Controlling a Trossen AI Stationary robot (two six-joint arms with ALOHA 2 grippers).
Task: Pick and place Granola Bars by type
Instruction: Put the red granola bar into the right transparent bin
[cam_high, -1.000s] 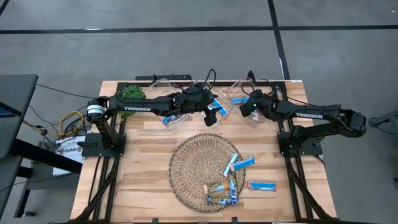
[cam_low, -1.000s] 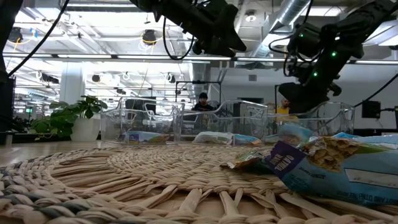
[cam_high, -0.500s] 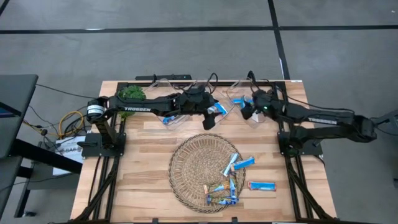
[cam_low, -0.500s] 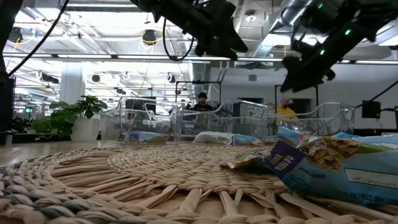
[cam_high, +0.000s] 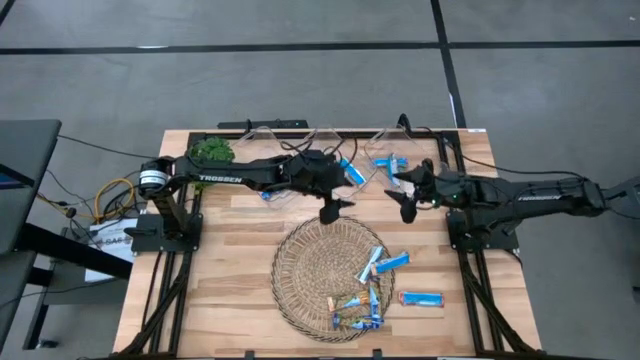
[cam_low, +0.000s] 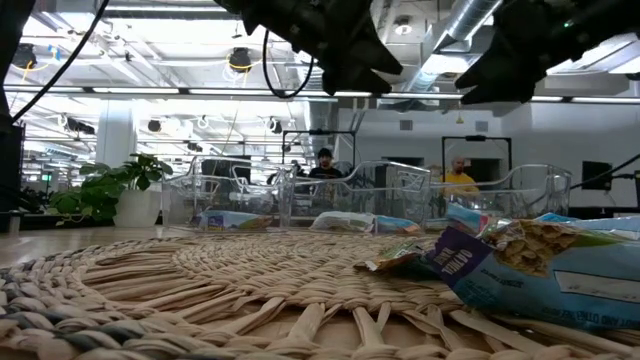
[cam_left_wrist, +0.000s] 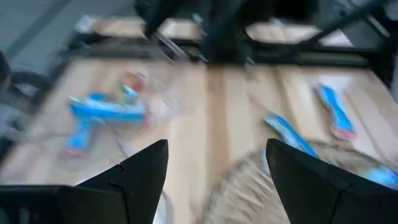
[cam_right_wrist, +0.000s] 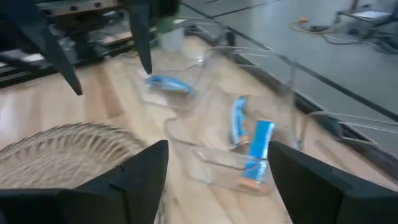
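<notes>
Granola bars (cam_high: 385, 262) lie mostly on the wicker tray (cam_high: 300, 270), bunched toward its right and near edge. One bright blue bar (cam_high: 421, 298) sits on the bare table (cam_high: 235, 235) just off the tray's right side. More bars are already in the clear bins (cam_high: 385, 165) at the far edge.

Left gripper (cam_high: 334, 208) hangs above the tray's far rim, fingers spread, nothing between them. Right gripper (cam_high: 408, 200) hovers between the bins and the tray, fingers likewise apart and empty; its wrist view looks into a bin holding blue bars (cam_right_wrist: 255, 146).

Risks, as I judge them:
- Bars on the tray overlap. A pinch on one could drag a neighbour or lift two at once, and mixed types would land in the wrong bin.
- Wrappers are flat and slick. A shallow grip may slip on the way to the bins.
- The woven tray is uneven, so fingers coming down could catch the weave and shift the tray.
- Both grippers are near each other over the middle. Reaching for the same cluster risks a clash.

Around: a small green plant (cam_high: 211, 150) at the far left corner, cables off the table's left side. Bin walls stand between the arms and the bin floors, so drops must clear the rims.
</notes>
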